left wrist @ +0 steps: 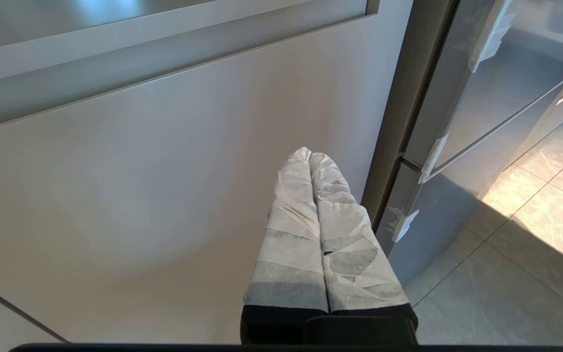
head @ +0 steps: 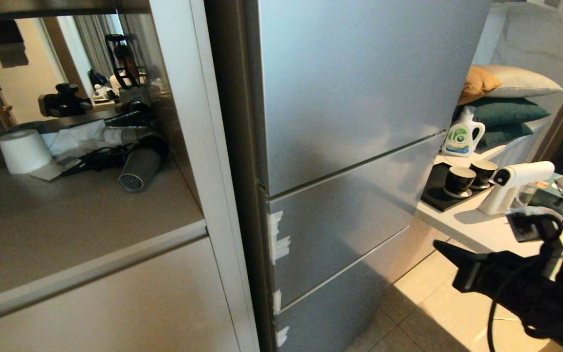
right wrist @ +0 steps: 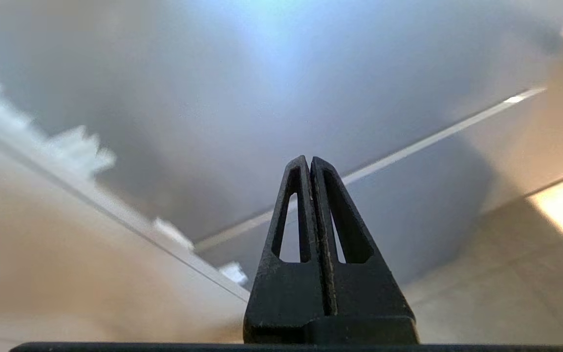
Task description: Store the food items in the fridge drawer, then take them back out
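Observation:
No food items show in any view, and the fridge drawer is hidden behind the shut silver-grey fridge doors (head: pixel 350 88). My right gripper (head: pixel 439 247) is low at the right of the head view, its black fingers pressed together and empty, pointing toward the lower fridge doors (right wrist: pixel 262 98). In its wrist view the right gripper (right wrist: pixel 309 162) is a short way off the door face. My left gripper (left wrist: pixel 309 155), wrapped in white tape, is shut on nothing and hangs in front of the pale cabinet panel (left wrist: pixel 140 195) beside the fridge (left wrist: pixel 487 112).
A counter niche left of the fridge holds a grey hair dryer (head: pixel 137 168) and a white paper roll (head: pixel 24 150). A white side table (head: pixel 457 220) to the right carries two black cups (head: pixel 460 180), a white spray gun (head: pixel 516 183) and a detergent bottle (head: pixel 463 133). Tiled floor (head: pixel 423 303) lies below.

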You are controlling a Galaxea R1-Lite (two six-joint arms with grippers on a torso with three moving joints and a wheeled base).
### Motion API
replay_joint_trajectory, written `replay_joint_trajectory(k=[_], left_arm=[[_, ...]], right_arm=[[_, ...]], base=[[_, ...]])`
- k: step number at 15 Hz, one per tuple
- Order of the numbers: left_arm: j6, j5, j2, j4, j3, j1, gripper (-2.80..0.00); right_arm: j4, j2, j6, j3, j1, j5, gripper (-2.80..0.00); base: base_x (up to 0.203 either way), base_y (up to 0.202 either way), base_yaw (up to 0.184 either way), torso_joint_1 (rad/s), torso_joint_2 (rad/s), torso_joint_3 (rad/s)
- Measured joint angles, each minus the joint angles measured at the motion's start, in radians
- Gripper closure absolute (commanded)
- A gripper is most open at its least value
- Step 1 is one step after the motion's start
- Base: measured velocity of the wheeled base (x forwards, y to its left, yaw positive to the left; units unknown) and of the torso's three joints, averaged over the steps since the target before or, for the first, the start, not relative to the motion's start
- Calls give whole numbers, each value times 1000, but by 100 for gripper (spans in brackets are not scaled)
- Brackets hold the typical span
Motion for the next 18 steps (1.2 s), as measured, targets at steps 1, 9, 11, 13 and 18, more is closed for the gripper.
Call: replay_joint_trajectory(k=[1,9,11,13,18], left_arm=[[0,0,0,0,0,0,0],[0,0,0,0,0,0,0],[0,0,0,0,0,0,0],[0,0,0,0,0,0,0],[-1,0,0,0,0,0,0]], right_arm=[[40,-108,-16,46,-4,-19,0],[843,-1031,-234,153,-137,-43,0],[1076,-1202,-319,158,-207,1,0],[1201,-1360,-385,160,-248,36,0],[1221,-1515,-355,163,-281,50,0]], base=[[0,0,0,0,0,0],[0,0,0,0,0,0],[0,0,0,0,0,0],[0,0,0,0,0,0],[0,0,0,0,0,0]])
